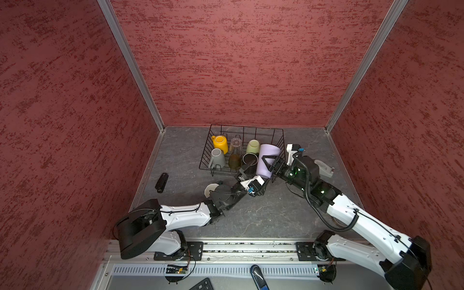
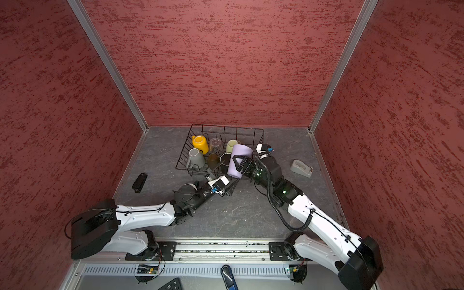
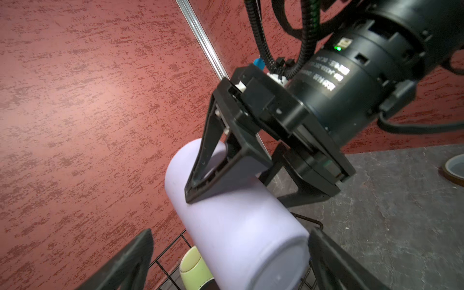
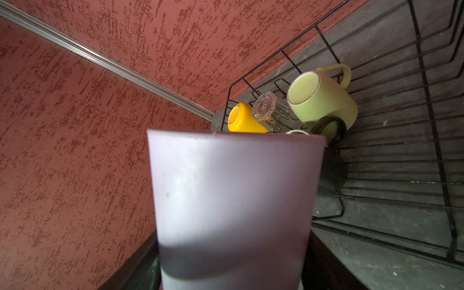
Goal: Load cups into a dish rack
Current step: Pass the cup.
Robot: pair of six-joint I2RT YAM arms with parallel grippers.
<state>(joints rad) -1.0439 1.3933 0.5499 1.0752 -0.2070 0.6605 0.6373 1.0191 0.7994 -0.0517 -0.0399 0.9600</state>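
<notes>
The black wire dish rack [image 1: 247, 127] [image 2: 228, 127] stands at the back of the table. In it sit a yellow mug [image 1: 220, 143], a clear glass [image 1: 236, 144], a pale green mug [image 1: 253, 147] [image 4: 324, 105], a grey mug [image 1: 217, 158], an amber glass [image 1: 234, 161] and a black mug [image 1: 249, 160]. My right gripper [image 1: 270, 163] [image 2: 241, 163] is shut on the lilac tumbler [image 1: 267, 157] [image 3: 238, 226] [image 4: 233, 200], held tilted over the rack's right end. My left gripper [image 1: 256, 175] [image 3: 231, 271] is open at the rack's front edge, its fingers either side of the tumbler's base.
A pale-rimmed cup [image 1: 210, 189] lies on the table, half hidden under my left arm. A black oblong object [image 1: 161, 182] lies left of the rack. A grey tape dispenser [image 2: 301, 168] sits to the right, with a tape roll [image 3: 454, 170]. Red walls close in three sides.
</notes>
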